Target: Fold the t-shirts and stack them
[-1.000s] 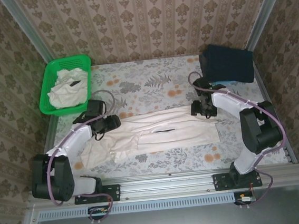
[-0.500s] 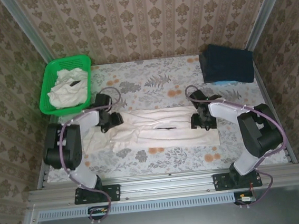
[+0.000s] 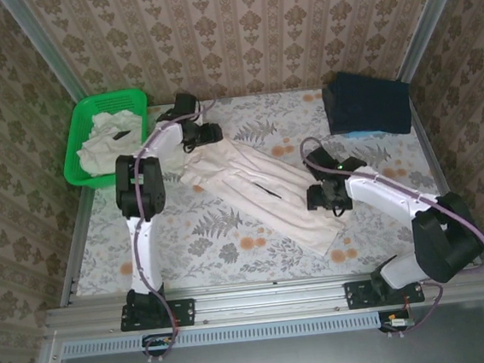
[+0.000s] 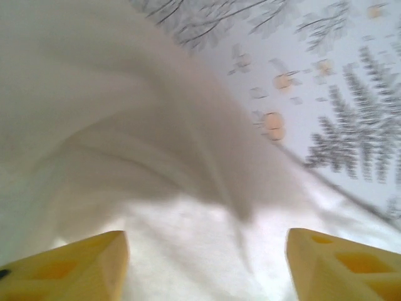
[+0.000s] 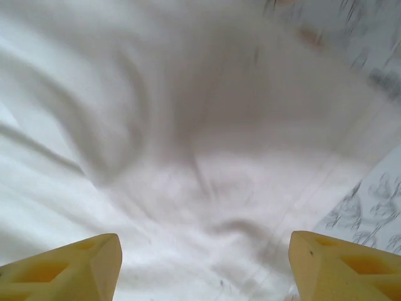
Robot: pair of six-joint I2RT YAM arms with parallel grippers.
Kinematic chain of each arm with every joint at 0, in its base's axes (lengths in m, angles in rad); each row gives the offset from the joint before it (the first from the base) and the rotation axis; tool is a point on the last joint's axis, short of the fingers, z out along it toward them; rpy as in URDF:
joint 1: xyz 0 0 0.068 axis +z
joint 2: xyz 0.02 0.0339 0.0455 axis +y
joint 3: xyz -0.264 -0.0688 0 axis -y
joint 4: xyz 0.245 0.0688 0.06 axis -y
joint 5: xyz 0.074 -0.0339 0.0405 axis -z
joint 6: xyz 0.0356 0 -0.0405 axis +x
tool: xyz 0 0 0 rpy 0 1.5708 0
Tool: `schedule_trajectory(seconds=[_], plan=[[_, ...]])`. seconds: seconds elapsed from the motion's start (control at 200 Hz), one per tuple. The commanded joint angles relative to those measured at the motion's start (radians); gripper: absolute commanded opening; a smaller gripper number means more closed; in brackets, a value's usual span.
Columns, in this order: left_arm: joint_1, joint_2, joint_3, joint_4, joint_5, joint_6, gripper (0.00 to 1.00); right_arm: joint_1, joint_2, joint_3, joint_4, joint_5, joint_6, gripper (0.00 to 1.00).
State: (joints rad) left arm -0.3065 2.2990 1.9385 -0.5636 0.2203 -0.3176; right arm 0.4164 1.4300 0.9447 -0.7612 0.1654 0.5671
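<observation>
An off-white t-shirt [image 3: 255,184] lies folded into a long strip, slanting from far left to near right on the table, with a small black mark [image 3: 270,192] near its middle. My left gripper [image 3: 206,135] is over the shirt's far end. Its yellow fingers [image 4: 75,266] stand wide apart with cloth [image 4: 188,188] spread under and between them. My right gripper [image 3: 323,197] is at the strip's right edge. It is also open, its fingers [image 5: 351,266] straddling wrinkled cloth [image 5: 188,157]. More t-shirts [image 3: 108,143] lie crumpled in the basket.
The green mesh basket [image 3: 79,158] stands at the far left, close to my left gripper. A dark blue folded bundle [image 3: 367,102] sits at the far right corner. Patterned walls close in the floral tabletop [image 3: 221,235] on three sides.
The shirt has swung from lying across the table to a slant. My left gripper went far back with its end. My right gripper shifted slightly toward the near side.
</observation>
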Motion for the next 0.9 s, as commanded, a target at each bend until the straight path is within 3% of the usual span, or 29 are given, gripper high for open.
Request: schedule_trajectory(seconds=[0.0,0.01,0.025,0.165,0.275,0.52,0.64,0.755,0.895], plan=[[-0.002,-0.135,-0.012,-0.077,-0.037,0.031,0.91,-0.047,0.083,0.054,0.048,0.04,-0.086,0.73],[-0.002,-0.147,-0.026,-0.07,-0.04,0.028,0.97,-0.051,0.102,0.065,0.049,0.041,-0.09,0.72],[-0.002,-0.167,-0.051,-0.06,-0.05,0.025,0.99,-0.054,0.124,0.077,0.048,0.043,-0.094,0.72],[-0.024,-0.364,-0.359,0.125,-0.086,-0.008,1.0,-0.076,0.282,0.13,0.074,0.062,-0.121,0.7],[-0.028,-0.371,-0.497,0.217,-0.055,-0.048,1.0,-0.069,0.339,0.129,0.073,0.037,-0.108,0.69],[-0.02,-0.167,-0.462,0.276,-0.025,-0.119,0.88,-0.037,0.249,0.009,0.043,0.023,-0.036,0.69],[-0.023,-0.061,-0.346,0.241,0.018,-0.122,0.83,-0.008,0.197,-0.055,0.051,-0.018,-0.001,0.69],[-0.029,0.024,-0.246,0.253,0.07,-0.121,0.77,0.068,0.157,-0.096,0.055,-0.058,0.048,0.69],[-0.05,0.132,-0.076,0.258,0.124,-0.112,0.77,0.194,0.15,-0.113,0.1,-0.129,0.129,0.69]])
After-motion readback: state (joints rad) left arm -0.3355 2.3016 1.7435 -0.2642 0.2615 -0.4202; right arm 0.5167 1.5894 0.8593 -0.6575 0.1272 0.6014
